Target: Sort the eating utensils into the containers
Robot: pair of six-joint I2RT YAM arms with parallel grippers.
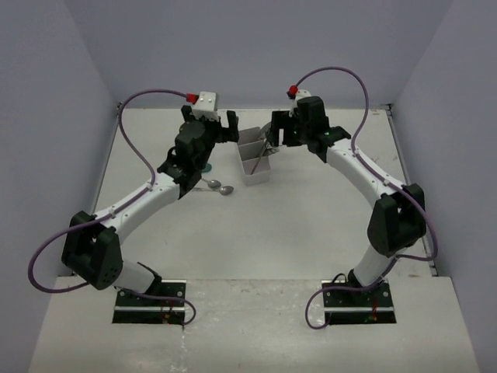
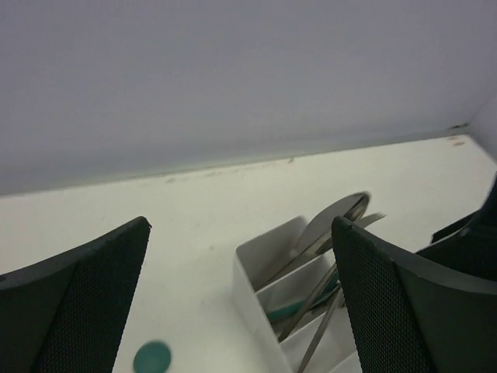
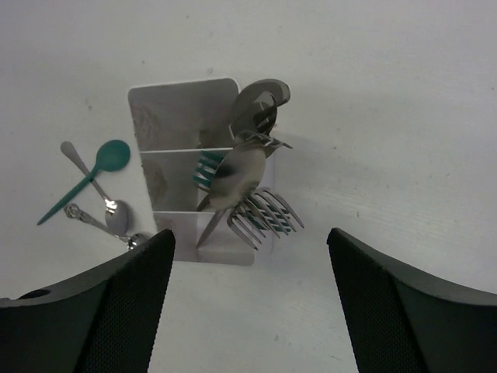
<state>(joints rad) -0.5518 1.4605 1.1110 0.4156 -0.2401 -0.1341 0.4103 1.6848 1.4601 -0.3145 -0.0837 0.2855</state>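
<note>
Both arms hang by the white box [image 3: 180,115], which stands toward the far middle of the tabletop [image 3: 388,116]. The left end effector [image 2: 241,225] and right end effector [image 3: 250,233] are both released, fingers spread with nothing between them. Forks [image 3: 264,214] lean out of one end compartment, with other cutlery behind. A teal spoon [image 3: 97,169] and two silver spoons [image 3: 116,217] lie just beside the box. Sorting looks nearly finished; next, the left arm, being nearer, should drop onto one of those spoons.

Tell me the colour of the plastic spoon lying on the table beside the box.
Dark teal; the plastic spoon shows best in the right wrist view.
</note>
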